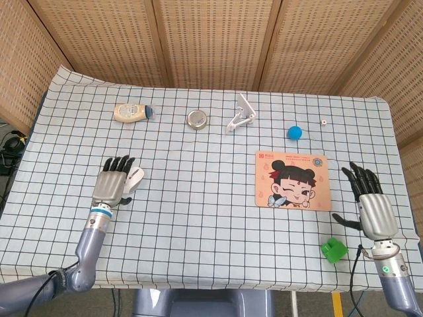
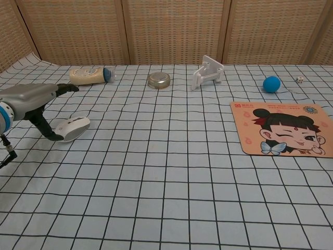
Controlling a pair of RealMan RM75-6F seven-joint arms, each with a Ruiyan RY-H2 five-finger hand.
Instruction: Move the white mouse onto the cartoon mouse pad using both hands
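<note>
Left robot hand (image 1: 113,182) fingers apart beside white mouse (image 2: 73,128); right robot hand (image 1: 371,203) spread near table edge.

Head view looked steeply down from above the near edge, covering the whole checked tablecloth (image 1: 211,218). Chest view sat low and close, facing the wicker screen (image 2: 171,31). Both shared the cartoon mouse pad (image 1: 293,179).

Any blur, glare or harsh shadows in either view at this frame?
Head view: even light, sharp, soft shadows only; the left hand half hides the white mouse. Chest view: the near left hand looks slightly soft, the cartoon mouse pad is crisp, without glare.
</note>
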